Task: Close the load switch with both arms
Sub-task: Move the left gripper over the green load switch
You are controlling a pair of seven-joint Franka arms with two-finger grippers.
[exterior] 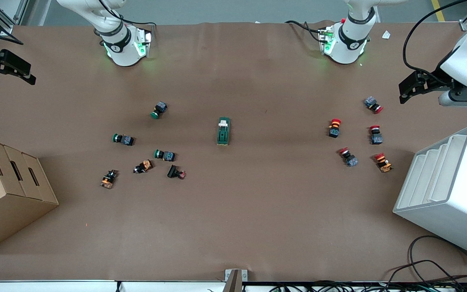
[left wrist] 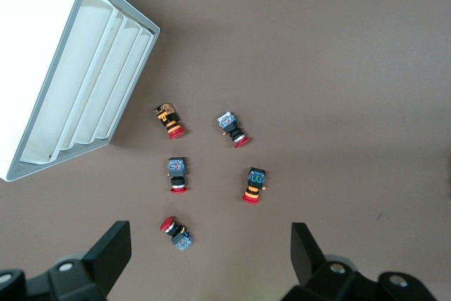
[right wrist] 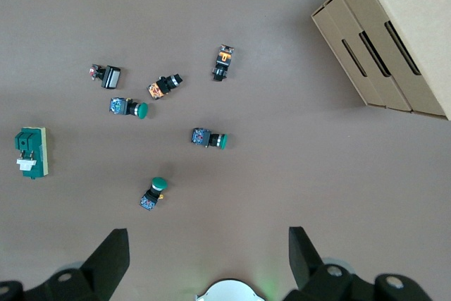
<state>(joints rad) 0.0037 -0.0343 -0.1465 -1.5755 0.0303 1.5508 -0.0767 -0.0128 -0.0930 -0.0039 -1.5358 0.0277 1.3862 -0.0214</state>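
Mid-frame, the load switch (exterior: 223,131) lies untouched. Left gripper (exterior: 414,87), upper right, and right gripper (exterior: 4,69), upper left, both gape wide; one should brace the body while the other presses the lever.

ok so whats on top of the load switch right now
Only its own white lever sits on the load switch, at the end toward the arm bases. Neither gripper is over it. Its underside, against the table, is hidden.

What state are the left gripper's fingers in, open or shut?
Open. In the left wrist view the left gripper shows its two fingers wide apart with one push button showing between them, holding nothing, above the red-capped push buttons.
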